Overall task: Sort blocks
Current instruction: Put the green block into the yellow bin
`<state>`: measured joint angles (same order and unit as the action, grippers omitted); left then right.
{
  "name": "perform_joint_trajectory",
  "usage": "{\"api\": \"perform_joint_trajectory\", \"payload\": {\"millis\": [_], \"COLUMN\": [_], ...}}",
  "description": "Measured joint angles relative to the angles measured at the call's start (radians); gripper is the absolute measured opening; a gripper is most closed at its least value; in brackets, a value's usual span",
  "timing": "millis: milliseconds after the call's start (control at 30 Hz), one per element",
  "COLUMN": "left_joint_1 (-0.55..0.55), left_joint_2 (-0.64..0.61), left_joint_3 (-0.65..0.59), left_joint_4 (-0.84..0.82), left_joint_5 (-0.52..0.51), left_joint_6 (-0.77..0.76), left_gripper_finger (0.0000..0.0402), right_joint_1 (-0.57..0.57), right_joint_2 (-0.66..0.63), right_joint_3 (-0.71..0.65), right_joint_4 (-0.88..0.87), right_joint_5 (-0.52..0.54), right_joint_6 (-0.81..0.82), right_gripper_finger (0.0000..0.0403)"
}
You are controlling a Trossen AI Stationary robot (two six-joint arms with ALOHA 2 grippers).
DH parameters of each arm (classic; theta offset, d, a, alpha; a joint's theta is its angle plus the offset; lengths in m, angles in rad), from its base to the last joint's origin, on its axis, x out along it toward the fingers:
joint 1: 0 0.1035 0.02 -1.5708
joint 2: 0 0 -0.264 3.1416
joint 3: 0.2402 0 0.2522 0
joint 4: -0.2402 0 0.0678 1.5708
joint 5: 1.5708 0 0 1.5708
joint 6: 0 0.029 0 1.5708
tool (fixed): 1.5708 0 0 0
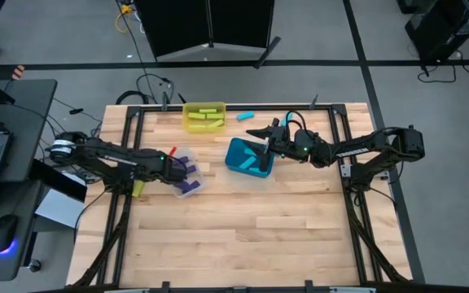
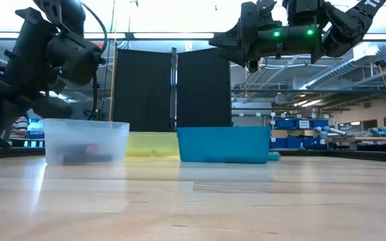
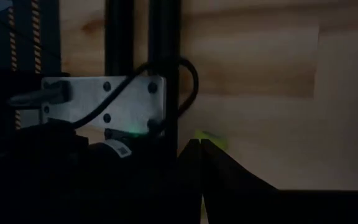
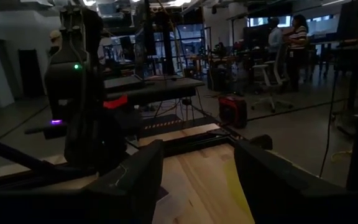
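Right now the move I'd plan turns on the loose yellow-green block (image 1: 138, 189) at the table's left edge. It lies right by the left gripper (image 3: 199, 144), which hangs low beside the clear bin (image 1: 192, 185) with its fingers pressed together. In the left wrist view a sliver of yellow-green shows just at the tips, but I cannot tell whether the block is pinched or merely lying on the wood just past them. From above, its long axis seems to run from the far edge towards the near one, though it is too small to be sure. Another stray, a cyan block (image 1: 245, 115), lies with its long axis across the table between the yellow bin (image 1: 187, 119) and the right gripper (image 1: 260, 130), so the right arm is much nearer to it. That gripper hovers over the teal bin (image 1: 236, 159), fingers spread and nothing between them. By my count there are three bins and at least three loose blocks. At least three yellow-green bars are in the yellow bin, about two cyan in the teal, and roughly three purple in the clear one.
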<state>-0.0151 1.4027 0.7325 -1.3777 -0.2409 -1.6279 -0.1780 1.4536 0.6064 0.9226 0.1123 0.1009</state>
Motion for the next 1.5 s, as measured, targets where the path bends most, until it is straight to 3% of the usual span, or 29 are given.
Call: {"api": "perform_joint_trajectory", "payload": {"millis": [333, 667, 967, 1200, 1300, 1500], "left_joint_1": [-0.029, -0.07, -0.087, -0.138, -0.149, -0.2], "left_joint_2": [-0.005, 0.006, 0.111, 0.155, 0.155, 0.155], "left_joint_3": [0.017, 0.017, 0.066, 0.172, 0.186, 0.186], "left_joint_4": [0.062, 0.091, 0.084, -0.155, -0.188, -0.184], "left_joint_5": [-0.126, -0.241, -0.149, -0.043, -0.059, -0.187], "left_joint_6": [-0.225, -0.597, -0.626, -0.673, -0.685, -0.668], "left_gripper_finger": [0.0001, 0.0001, 0.0001, 0.0001, 0.0006, 0.0017], "right_joint_1": [-0.004, -0.028, -0.065, -0.083, -0.088, -0.103], "right_joint_2": [0.0, 0.0, 0.0, 0.0, 0.0, 0.0], "right_joint_3": [0.0, -0.001, -0.001, -0.001, -0.001, -0.001], "right_joint_4": [0.004, 0.02, 0.021, 0.014, 0.014, 0.014], "right_joint_5": [-0.006, -0.068, -0.158, -0.2, -0.201, -0.201], "right_joint_6": [-0.032, -0.033, -0.02, -0.015, -0.015, -0.014], "right_gripper_finger": [0.0207, 0.0206, 0.0206, 0.0204, 0.0204, 0.0202]}}
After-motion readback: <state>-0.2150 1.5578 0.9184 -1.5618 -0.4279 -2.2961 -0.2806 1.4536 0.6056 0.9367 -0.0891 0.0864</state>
